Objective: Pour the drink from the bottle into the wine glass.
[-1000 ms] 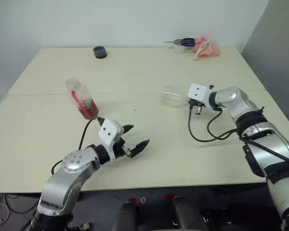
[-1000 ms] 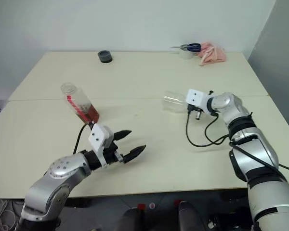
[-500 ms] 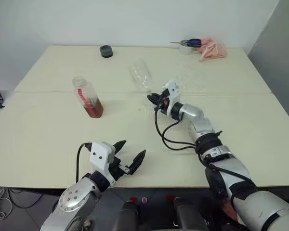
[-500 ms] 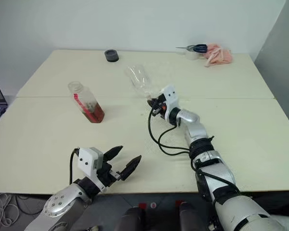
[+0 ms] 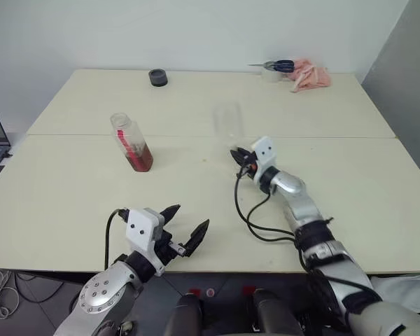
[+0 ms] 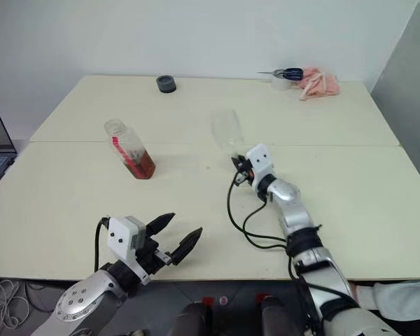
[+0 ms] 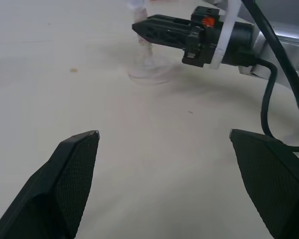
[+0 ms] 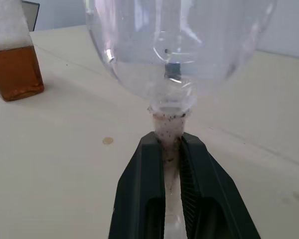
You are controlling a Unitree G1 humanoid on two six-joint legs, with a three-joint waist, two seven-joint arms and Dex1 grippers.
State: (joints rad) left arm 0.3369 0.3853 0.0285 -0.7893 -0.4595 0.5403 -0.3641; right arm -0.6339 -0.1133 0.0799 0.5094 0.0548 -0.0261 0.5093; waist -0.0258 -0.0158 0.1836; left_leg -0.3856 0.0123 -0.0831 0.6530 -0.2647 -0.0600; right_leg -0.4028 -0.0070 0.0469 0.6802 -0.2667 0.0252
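Our right gripper [image 8: 164, 144] pinches the wine glass [image 8: 174, 55] by its stem — our left gripper [image 5: 184, 227] gapes wide, empty.

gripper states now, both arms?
Left gripper: open, holding nothing.
Right gripper: shut on the glass stem.

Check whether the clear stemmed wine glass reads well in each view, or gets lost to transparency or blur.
Left eye view: the clear stemmed wine glass is a faint outline against the pale table. Right wrist view: bowl and stem sharp, with bright highlights. Left wrist view: foot faint, bowl cropped.
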